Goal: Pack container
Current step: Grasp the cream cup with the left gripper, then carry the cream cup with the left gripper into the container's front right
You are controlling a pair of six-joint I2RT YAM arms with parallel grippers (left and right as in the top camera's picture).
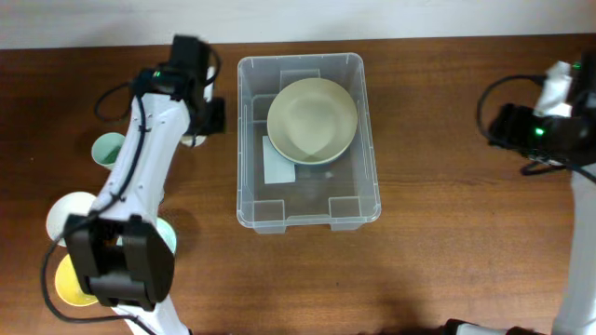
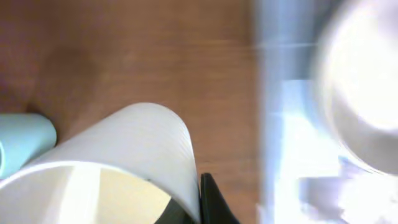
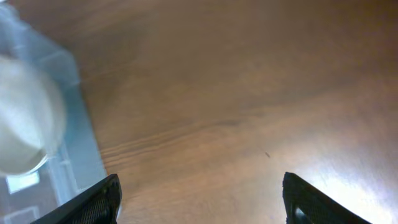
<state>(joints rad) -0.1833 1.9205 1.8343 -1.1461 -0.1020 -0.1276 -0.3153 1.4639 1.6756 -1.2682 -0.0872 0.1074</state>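
We see the container (image 1: 312, 197) open side up at the middle of the tabletop (image 1: 447, 242), its long axis running far to near, with a bowl (image 1: 312, 119) in its far half. The left jaws are clamped on the wall of a white cup (image 2: 137, 143); the right jaws stand apart above the wood.

One top-down view, two close wrist views.
The overhead camera looks straight down from well above, taking in the whole surface (image 1: 447, 261) with the container (image 1: 307, 209) mid-frame. The left wrist camera sits hard against a white cup (image 2: 143, 149) and faces down past it to a blurred pale edge, probably the container's wall. The right wrist camera looks down between the right end effector (image 3: 200, 186) fingers at bare wood, catching the same container's corner at left.
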